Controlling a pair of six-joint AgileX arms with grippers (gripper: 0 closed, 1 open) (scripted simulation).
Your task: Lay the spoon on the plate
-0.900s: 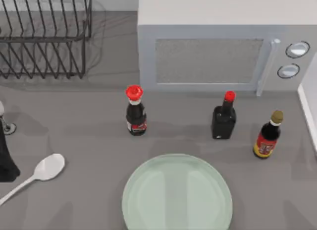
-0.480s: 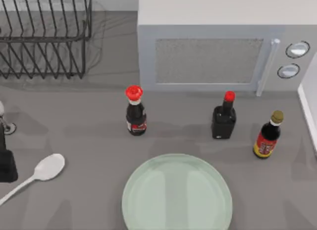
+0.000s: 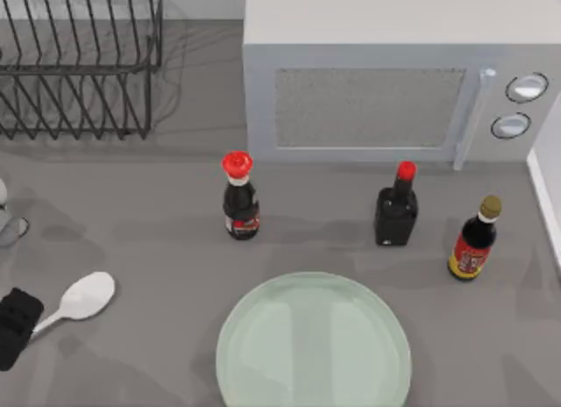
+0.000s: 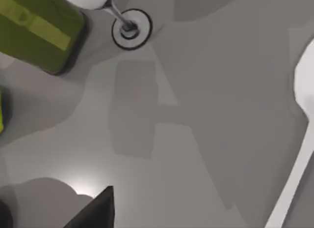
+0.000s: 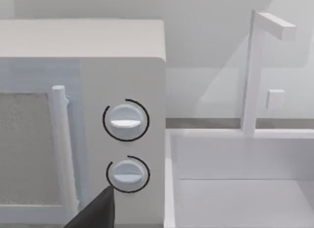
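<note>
Spoon (image 3: pixel 81 299): flat on the table near its left edge, bowl toward the plate, handle running down-left under the left gripper; also in the left wrist view (image 4: pixel 303 139).
Plate (image 3: pixel 314 341): pale green, at the front centre, bare, well apart from the spoon to its right.
Left gripper (image 3: pixel 16 326): dark block at the table's left edge, over the spoon's handle; finger gap hidden, so cannot tell whether wide, narrow or gripping.
Right gripper (image 5: pixel 95 213): one dark fingertip visible in the right wrist view, facing the microwave's knobs; opening impossible to tell.
Bottles: red-capped one (image 3: pixel 239 199) behind the plate to the left, square black one (image 3: pixel 396 208) behind it to the right, brown-capped one (image 3: pixel 474 242) farther right.
Microwave (image 3: pixel 394 82): at the back, right of centre.
Rack (image 3: pixel 79 60): black wire, back left corner.
Glass (image 4: pixel 128 28): round foot and stem near the left edge, beside a green box (image 4: pixel 39 29).
</note>
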